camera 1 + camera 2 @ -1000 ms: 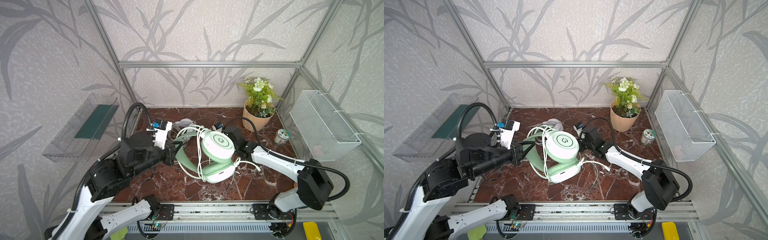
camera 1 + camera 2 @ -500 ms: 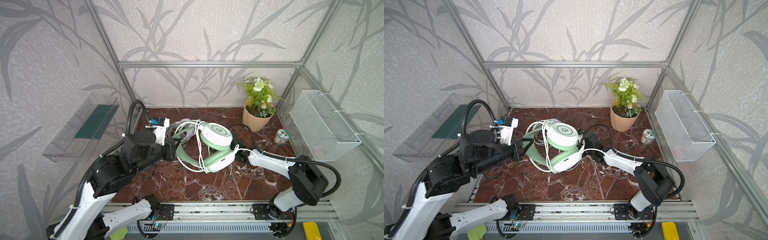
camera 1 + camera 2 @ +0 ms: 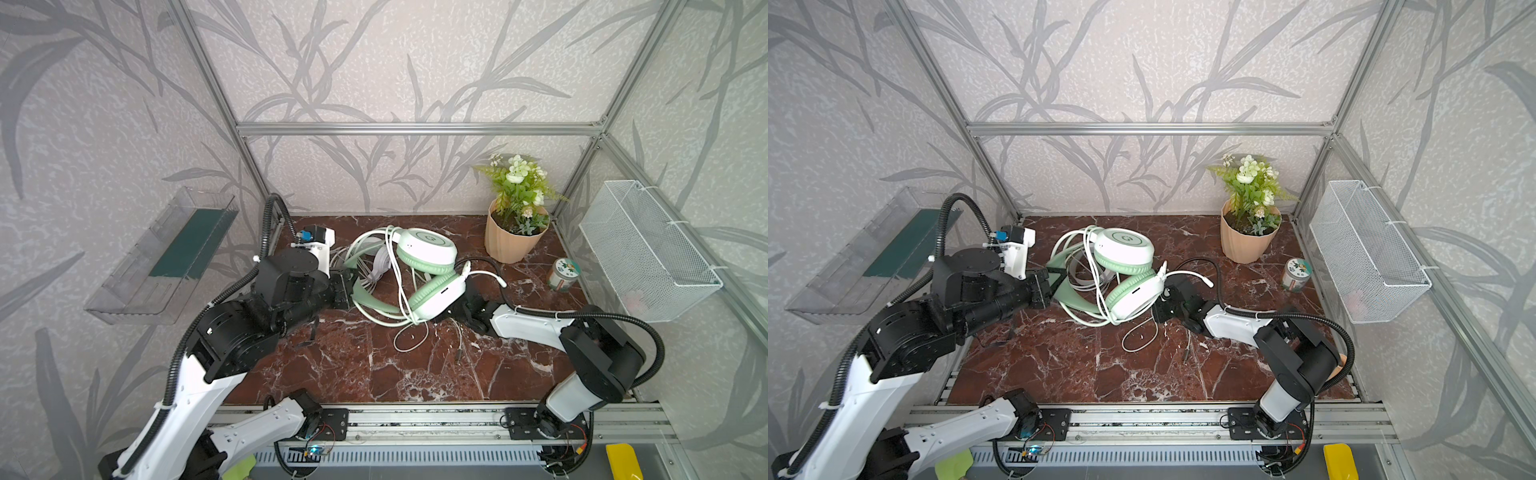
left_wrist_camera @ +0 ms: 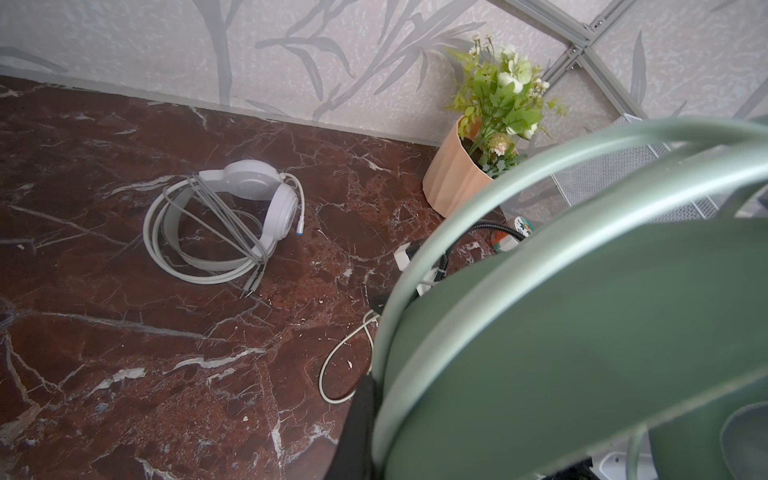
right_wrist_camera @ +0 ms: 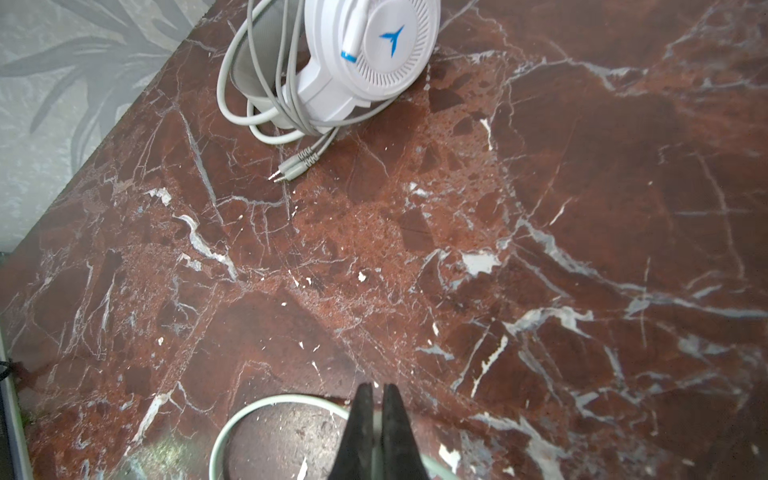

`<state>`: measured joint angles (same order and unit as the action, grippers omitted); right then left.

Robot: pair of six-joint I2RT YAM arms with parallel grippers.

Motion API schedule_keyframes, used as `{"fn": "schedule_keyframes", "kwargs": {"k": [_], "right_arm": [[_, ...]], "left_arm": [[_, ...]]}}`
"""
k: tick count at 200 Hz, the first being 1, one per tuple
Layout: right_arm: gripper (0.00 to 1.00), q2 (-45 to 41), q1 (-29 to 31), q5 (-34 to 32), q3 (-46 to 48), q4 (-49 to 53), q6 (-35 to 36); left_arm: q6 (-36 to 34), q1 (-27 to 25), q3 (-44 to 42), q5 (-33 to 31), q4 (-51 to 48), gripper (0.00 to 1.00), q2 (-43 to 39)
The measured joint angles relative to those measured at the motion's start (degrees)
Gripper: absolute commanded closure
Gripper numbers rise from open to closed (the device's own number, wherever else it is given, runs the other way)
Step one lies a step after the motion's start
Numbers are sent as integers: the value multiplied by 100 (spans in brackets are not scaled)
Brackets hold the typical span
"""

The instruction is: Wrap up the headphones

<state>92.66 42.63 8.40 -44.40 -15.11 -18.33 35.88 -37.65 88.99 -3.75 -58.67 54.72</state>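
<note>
Right wrist alone shows white headset's (image 5: 328, 79) blue logo (image 5: 392, 39).

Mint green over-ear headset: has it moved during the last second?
Yes. The mint green headset shifted back, toward the wall behind the peach ribbed flower pot.

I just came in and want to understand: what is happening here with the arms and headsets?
The left gripper is shut on the headband of the mint green over-ear headset, holding it above the red-brown marble tabletop. The right gripper is shut on its thin pale cable, which is partly looped around the headset. The white over-ear headset lies on the tabletop, its cable already wound around its headband.
</note>
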Motion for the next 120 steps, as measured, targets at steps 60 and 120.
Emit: {"fn": "schedule_keyframes", "kwargs": {"k": [60,120], "right_arm": [[100,-752,1226,-1080,911,-396,17],[100,-1735,2090,-1902,1080,-129,251]], "left_arm": [[470,1565,0,459,-35,100,146],[695,2608,-260,1134,297,100,503]]}}
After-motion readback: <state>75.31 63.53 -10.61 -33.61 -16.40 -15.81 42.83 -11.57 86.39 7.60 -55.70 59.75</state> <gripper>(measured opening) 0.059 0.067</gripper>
